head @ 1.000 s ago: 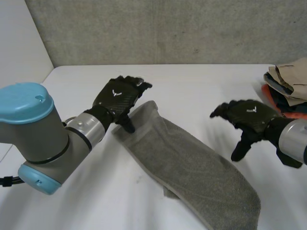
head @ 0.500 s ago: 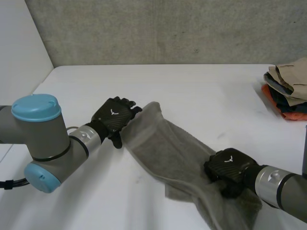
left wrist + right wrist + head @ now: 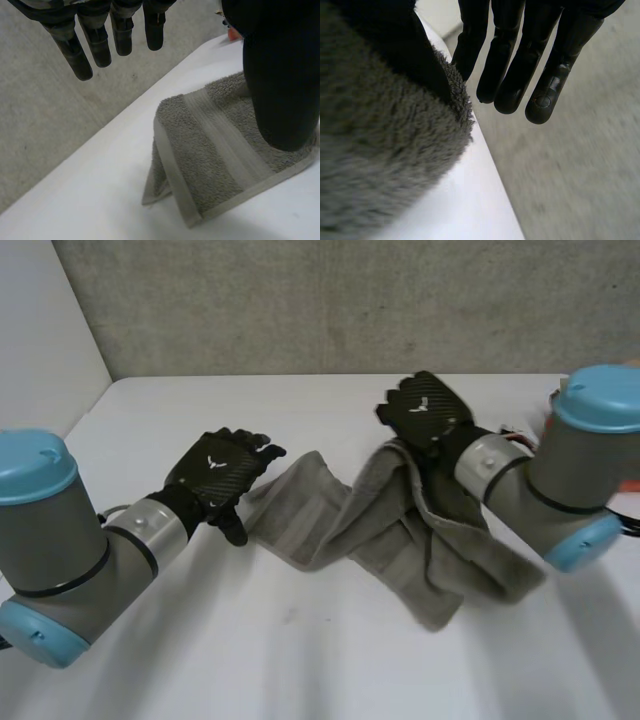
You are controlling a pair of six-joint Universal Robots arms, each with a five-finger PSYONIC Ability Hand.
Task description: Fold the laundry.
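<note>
— Where is the towel?

— The grey towel (image 3: 320, 520) lies on the white table (image 3: 300, 670) between the two hands. It is bunched into ridges: one end is flat at 9 o'clock, the other is raised toward 1 o'clock.

— And the left hand?

— The left hand (image 3: 222, 473) sits at that 9 o'clock end, so the cloth runs off at 3 o'clock from its palm. In its wrist view the fingers (image 3: 95, 45) are straight and spread, held up off the cloth. The thumb (image 3: 282, 90) hovers above the banded corner — a relaxed hand that pins and pinches nothing.

— The right hand?

— The right hand (image 3: 425, 408) is up off the table, at about 1 o'clock from the towel's middle. The cloth climbs to it, hangs from its underside and falls away toward 5 o'clock under the arm (image 3: 560, 480). Its wrist view shows straight fingers clear of the pile, with the towel heaped against the thumb. The cloth is draped on the hand, and the fingers do not grip it.
</note>
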